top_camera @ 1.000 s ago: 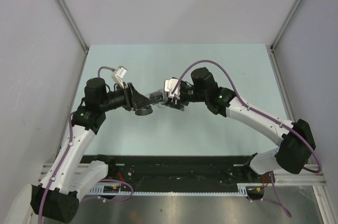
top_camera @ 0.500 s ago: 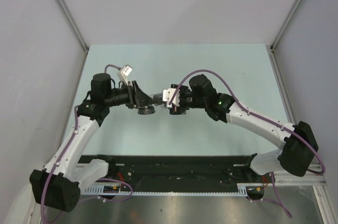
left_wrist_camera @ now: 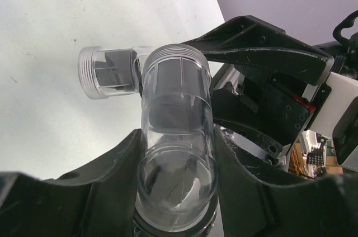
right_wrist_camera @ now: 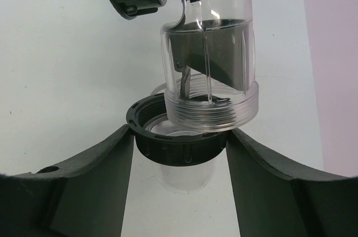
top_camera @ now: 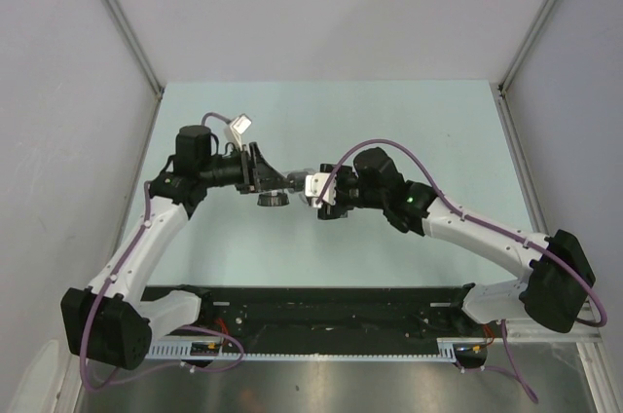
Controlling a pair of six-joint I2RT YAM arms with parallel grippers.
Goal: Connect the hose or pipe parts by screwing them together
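Observation:
Two pipe parts meet in mid-air over the table's middle. My left gripper is shut on a clear branched pipe part, a finger on each side of its body. One threaded end points at the right gripper and a side branch sticks out toward the near edge. My right gripper is shut on the second pipe part, a clear stub with a black threaded nut. The clear threaded end rests at the nut's mouth, offset to the right and slightly tilted.
A dark ring hangs under the left gripper on the branched part's near end. The pale green tabletop lies below, with grey walls on three sides. Purple cables loop over both wrists. A black rail runs along the near edge.
Both arms have shifted: the left gripper has moved slightly down, and the right forearm has lowered. The meeting point drifted slightly right. Both grips are unchanged.

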